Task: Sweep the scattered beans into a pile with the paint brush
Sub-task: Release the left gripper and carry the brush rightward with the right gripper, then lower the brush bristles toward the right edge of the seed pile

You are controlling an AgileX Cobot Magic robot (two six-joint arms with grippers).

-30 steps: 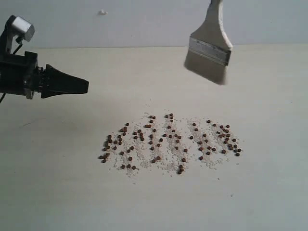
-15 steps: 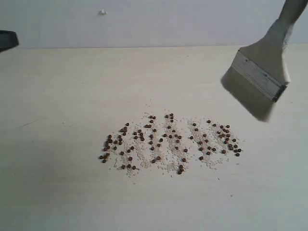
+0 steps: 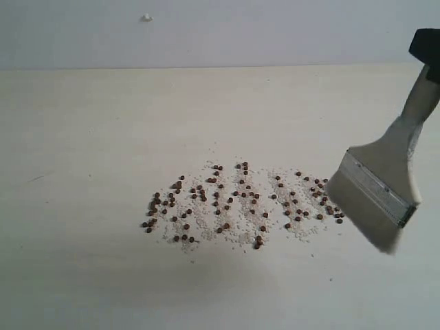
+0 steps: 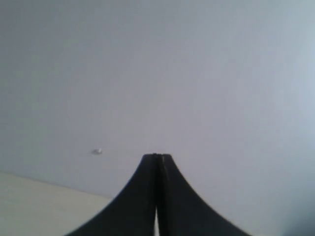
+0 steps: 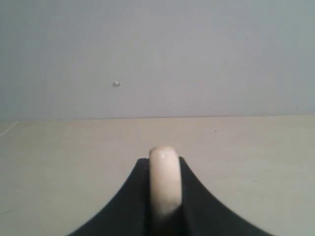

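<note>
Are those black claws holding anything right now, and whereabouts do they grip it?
The right gripper holds the paint brush by the end of its pale wooden handle, opposite the bristles. The left gripper is shut on nothing.

You are looking at a bare table point(image 3: 89, 124) lying open to the left of, behind and in front of the beans point(image 3: 240, 203), so a gripper is finding room to pass on those sides. The paint brush point(image 3: 379, 192) is hanging tilted at the patch's right edge, its bristles just beside the outermost beans, and with the right gripper point(image 3: 426, 47) clamping its handle above, it is blocking that approach.
</note>
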